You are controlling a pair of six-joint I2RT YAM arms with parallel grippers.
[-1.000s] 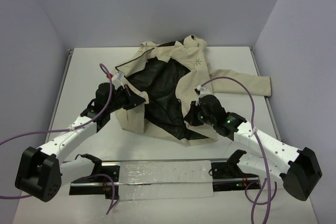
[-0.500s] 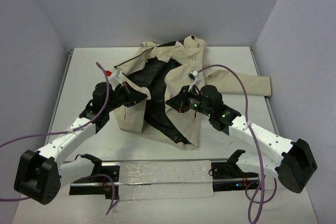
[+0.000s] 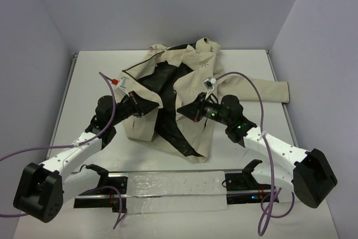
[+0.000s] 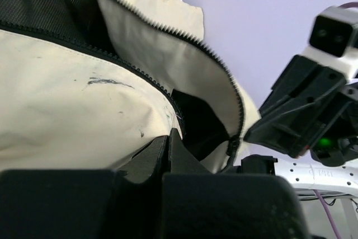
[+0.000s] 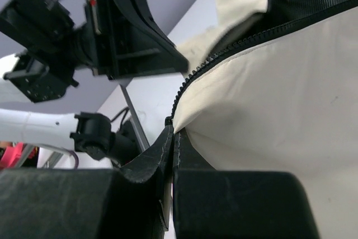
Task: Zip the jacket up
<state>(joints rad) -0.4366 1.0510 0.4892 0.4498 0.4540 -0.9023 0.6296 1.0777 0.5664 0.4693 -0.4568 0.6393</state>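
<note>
Jacket (image 3: 193, 74) is laid on the white table (image 3: 84, 76), centre-rear, front unzipped w/ black lining (image 3: 162, 82) exposed. One sleeve (image 3: 263, 89) is stretched out to the right. Left gripper (image 3: 154, 104) is clamped on the left-side front panel, cream fabric pinched btwn its closed fingers by the zipper teeth (image 4: 140, 74). Right gripper (image 3: 182, 108) is likewise closed on the opposite panel's zipper edge. Both grippers are held near each other, not touching.
</note>
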